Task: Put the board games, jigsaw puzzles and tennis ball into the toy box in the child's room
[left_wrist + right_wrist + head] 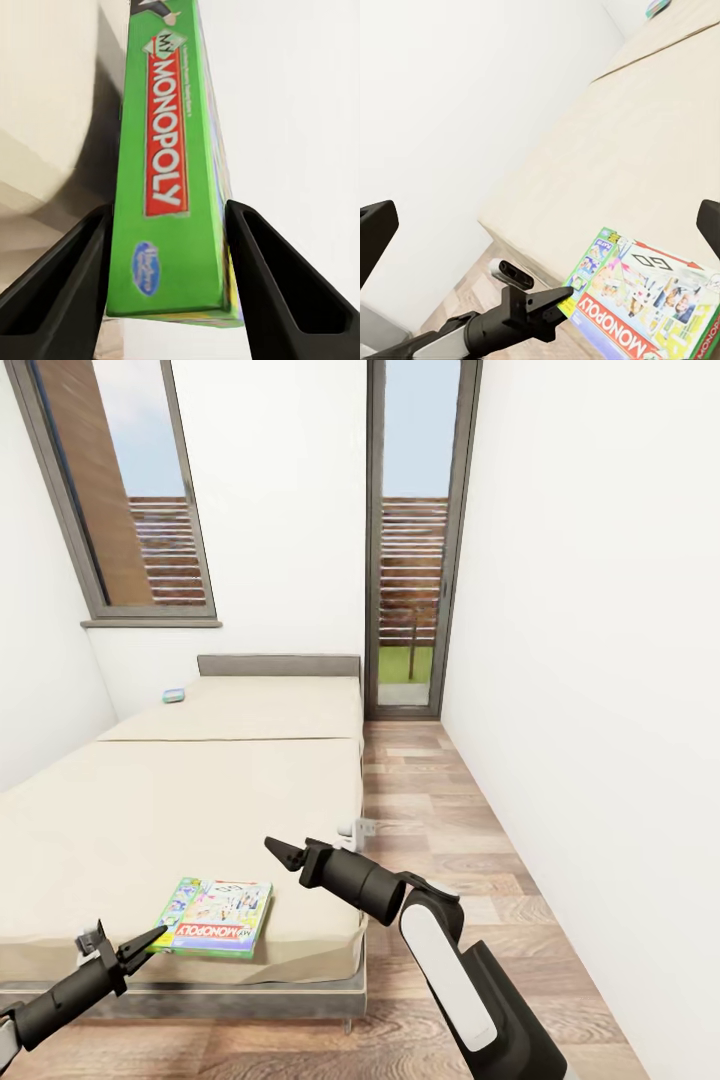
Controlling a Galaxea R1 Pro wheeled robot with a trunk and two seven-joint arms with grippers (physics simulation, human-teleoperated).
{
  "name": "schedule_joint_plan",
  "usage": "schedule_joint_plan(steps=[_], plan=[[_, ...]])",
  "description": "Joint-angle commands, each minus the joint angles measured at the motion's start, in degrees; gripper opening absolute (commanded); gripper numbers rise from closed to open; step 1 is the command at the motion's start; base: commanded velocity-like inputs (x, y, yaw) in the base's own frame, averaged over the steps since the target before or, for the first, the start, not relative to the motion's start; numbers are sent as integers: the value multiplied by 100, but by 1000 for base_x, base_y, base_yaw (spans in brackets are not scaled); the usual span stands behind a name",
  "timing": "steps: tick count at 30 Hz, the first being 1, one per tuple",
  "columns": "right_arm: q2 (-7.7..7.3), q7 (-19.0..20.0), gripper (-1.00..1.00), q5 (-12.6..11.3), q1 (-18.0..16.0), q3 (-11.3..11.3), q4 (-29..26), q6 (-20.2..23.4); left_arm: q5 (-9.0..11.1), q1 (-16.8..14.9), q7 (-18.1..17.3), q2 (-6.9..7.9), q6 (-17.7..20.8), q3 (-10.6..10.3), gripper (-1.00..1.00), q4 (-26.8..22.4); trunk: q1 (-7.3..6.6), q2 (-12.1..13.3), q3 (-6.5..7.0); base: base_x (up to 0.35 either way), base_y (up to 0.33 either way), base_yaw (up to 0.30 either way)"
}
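Observation:
A colourful Monopoly board game box (pixel 215 916) is held by my left gripper just above the front edge of the cream bed (pixel 200 800). My left gripper (pixel 152 939) reaches in from the lower left to the box's near edge. In the left wrist view its two black fingers (pixel 71 277) press against both faces of the green box edge (pixel 169 202). The right wrist view also shows the box (pixel 649 296) with the left gripper (pixel 551 304) at its corner. My right gripper (pixel 284 852) hovers open above the bed, beside the box and holding nothing. A small teal flat box (pixel 174 695) lies at the bed's far left.
Wood-plank floor (pixel 450 840) runs along the bed's right side to a glass door (pixel 410 610). A white wall (pixel 600 710) closes the right. A window (pixel 130 490) is above the bed's far left. The bed has a grey headboard (pixel 278 665).

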Motion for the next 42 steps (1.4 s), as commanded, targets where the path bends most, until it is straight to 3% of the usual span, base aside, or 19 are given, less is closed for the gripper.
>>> schedule_joint_plan(steps=[1, 11, 19, 23, 42], plan=[[2, 8, 100, 0, -3, 30, 0, 24, 29, 0, 2, 3, 39, -78, -100, 2, -24, 39, 12, 0, 0, 0], [-19, 10, 100, 7, -3, 109, 8, 3, 30, 0, -40, 7, 45, -75, -100, 6, -243, 440, 192, 0, 0, 0], [-34, 10, 100, 6, -3, 101, 12, 0, 15, 0, -602, 42, 58, -86, -100, 0, -419, 761, 336, 0, 0, 0], [-29, 10, 100, 7, -3, 94, 13, 0, 13, 0, -685, 60, 64, -83, -100, -1, -507, 922, 407, 0, 0, 0], [-68, 19, 100, -12, -3, 38, 39, -280, 12, 0, -760, 216, 98, -88, -100, -82, -924, 1684, 749, 0, 0, 0]])
